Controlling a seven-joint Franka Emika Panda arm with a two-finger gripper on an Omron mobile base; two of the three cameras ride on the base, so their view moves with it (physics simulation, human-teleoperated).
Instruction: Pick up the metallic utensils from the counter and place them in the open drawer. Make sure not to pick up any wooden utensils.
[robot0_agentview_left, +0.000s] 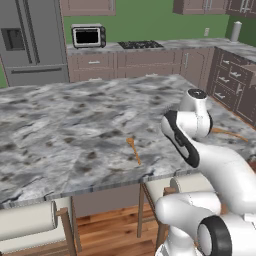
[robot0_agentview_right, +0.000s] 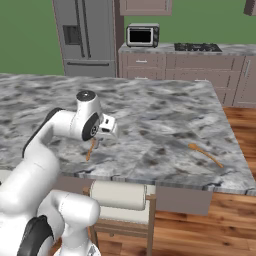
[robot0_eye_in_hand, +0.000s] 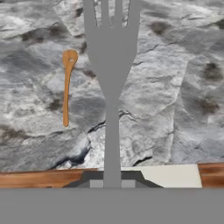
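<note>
Counter (robot0_agentview_left: 60, 125): big marbled stone slab, the largest thing we work over; hard and smooth, so we judge that anything dropped on it would skid.
Gripper (robot0_agentview_right: 111, 131): we have it near the counter's near edge; the jaws are clamped on the fork's handle end.
Fork (robot0_eye_in_hand: 111, 65): held by us, off the stone, tines pointing away from the hand; a pale grey piece with a long slim handle. We judge it light, stiff and slick, not fragile. With the hold so far down the handle, we reckon the head could swing or twist between the pads on a fast move; a hold nearer the neck would steady it.
Spoons: one wooden spoon (robot0_eye_in_hand: 67, 87) lies flat on the counter near the near edge, just beside the fork's line and apart from it; another (robot0_agentview_right: 205, 154) lies toward the counter's right edge. We leave both alone.
Drawer: we cannot tell where the open one is.
</note>
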